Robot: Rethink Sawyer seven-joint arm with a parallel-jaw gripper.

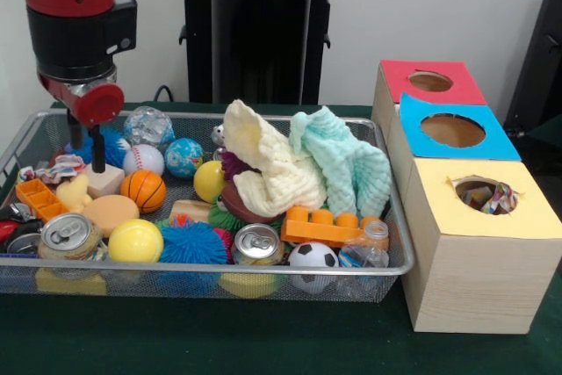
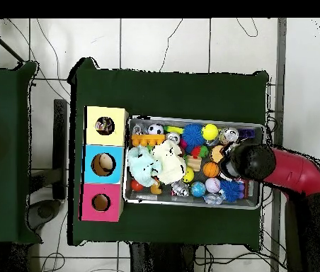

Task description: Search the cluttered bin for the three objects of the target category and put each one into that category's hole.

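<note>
Searching seems the step in hand, we judge. From the front camera we see the tool [image 1: 91, 154] lowered into the cluttered bin [image 1: 263, 269] at the end that lies toward the worktop's [image 1: 219, 340] left edge in this view, its dark tip just above a pale block [image 1: 105, 179]. Beside it, by the bin's back corner on that side, lies one of the printed wrappers [image 1: 53, 169], crumpled, white with red and other colours. We cannot tell how far the tool stands open, but it has hold of nothing. Toward the right edge the yellow-topped box [image 1: 479, 243] stands nearest the camera, and in the hole [image 1: 483, 195] a scrap of the same print shows, so we judge at least one wrapper is already in. The next move, we think, calls for settling on the wrapper beside the tip, lifting it clear of the baseball [image 1: 143, 159] and the clutter, then crossing the whole bin to that hole.

From overhead we see the layout the front camera flattens: the arm [image 2: 290, 172] reaches in over the bin's rim [image 2: 191, 204] at the end away from the boxes, and its bulk covers the tool and the wrapper alike. The hole [image 2: 105, 126] lies at the opposite end. Only the front view shows the wrapper
</note>
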